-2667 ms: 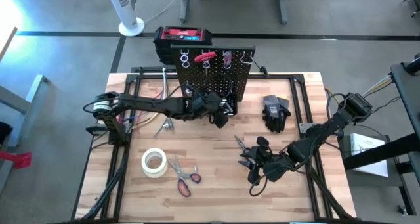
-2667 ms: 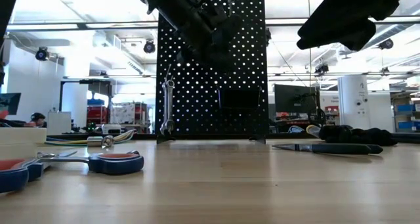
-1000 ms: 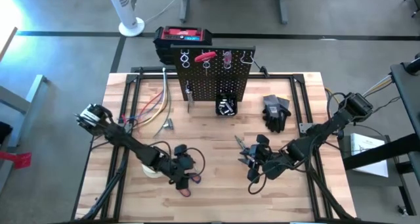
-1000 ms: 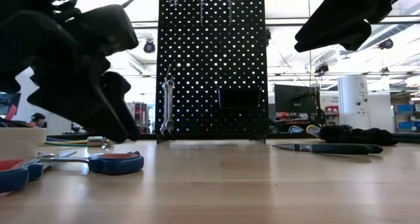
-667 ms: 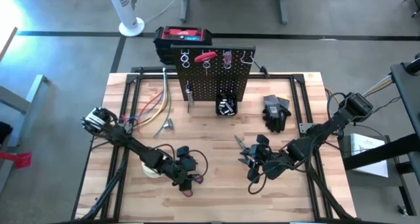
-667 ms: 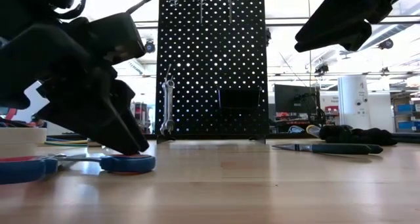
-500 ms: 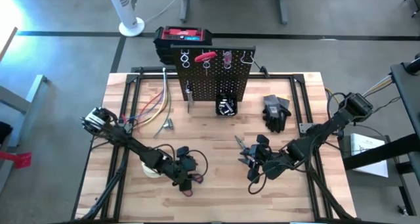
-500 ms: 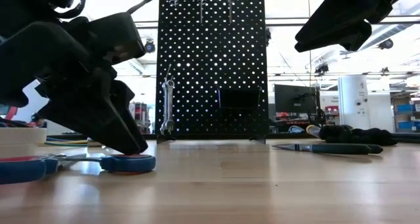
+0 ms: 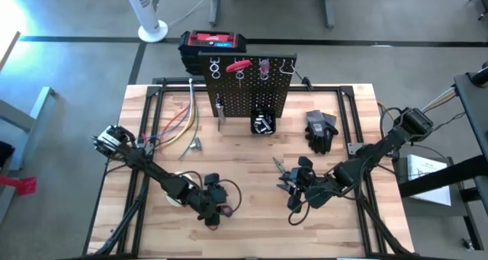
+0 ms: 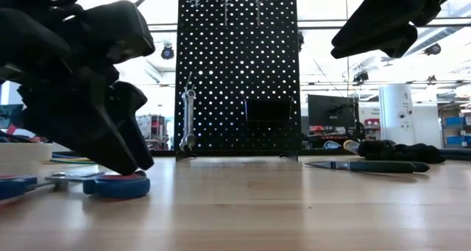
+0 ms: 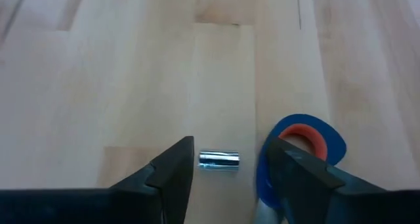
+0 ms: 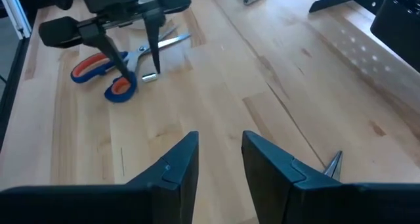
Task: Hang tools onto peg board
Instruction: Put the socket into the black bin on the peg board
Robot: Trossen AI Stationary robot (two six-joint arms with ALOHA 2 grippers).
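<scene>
My left gripper point(image 9: 216, 209) is down at the table near the front edge, open. Its fingers stand either side of a small silver socket point(image 11: 219, 160) that lies on its side on the wood, untouched. Red-and-blue-handled scissors point(image 12: 108, 76) lie flat beside it. My right gripper point(image 12: 220, 158) hovers open and empty above the table's right half point(image 9: 293, 205), near the black-handled pliers point(image 9: 282, 172). The peg board point(image 9: 248, 88) stands at the far edge, a wrench point(image 10: 188, 118) hanging on it. My left gripper touches the scissors with one finger only. That fingertip point(image 11: 279, 168) lies on the rim of the blue-and-red handle ring point(image 11: 308, 142), coming slanting down from above. The scissors stay flat on the table. Nothing is pinched between the fingers.
A white tape roll point(image 10: 22, 151) sits under my left arm. A black glove point(image 9: 320, 130) lies at the far right, loose cables point(image 9: 175, 130) at the far left, and a red-and-black toolbox point(image 9: 213, 43) behind the board. Bare wood lies between the two grippers.
The scissors' handle ring has slid a little along the table beside my left gripper's finger. My right gripper has kept still.
</scene>
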